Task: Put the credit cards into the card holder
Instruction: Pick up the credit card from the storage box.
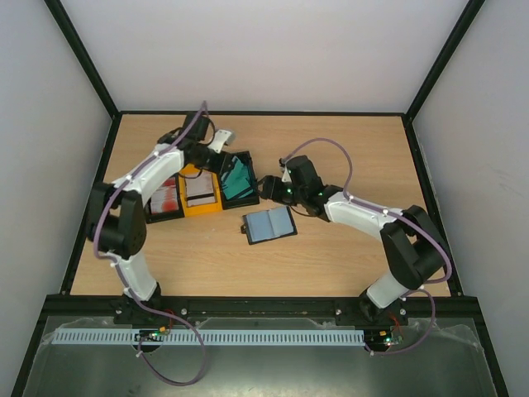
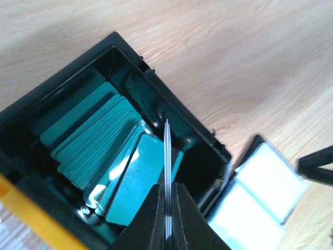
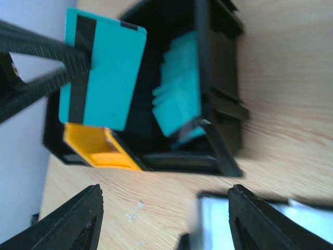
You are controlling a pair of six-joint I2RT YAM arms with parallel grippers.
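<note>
My left gripper [image 2: 167, 208] is shut on a teal credit card [image 2: 167, 156], seen edge-on and lifted above the black bin [image 2: 151, 86] that holds several teal cards [image 2: 99, 151]. The right wrist view shows that card [image 3: 104, 73] with its dark stripe, pinched between the left fingers [image 3: 41, 57]. The black card holder [image 1: 269, 224] lies open and flat on the table in front of the bins. My right gripper [image 3: 165, 208] is open and empty, well above the table between the bin and the card holder [image 3: 250, 219]. From above, the right gripper [image 1: 277, 186] sits just right of the teal bin.
Three bins stand in a row: a black one with red-and-white cards [image 1: 165, 197], a yellow one [image 1: 201, 192], and the black teal-card bin [image 1: 240, 179]. The table has black frame edges.
</note>
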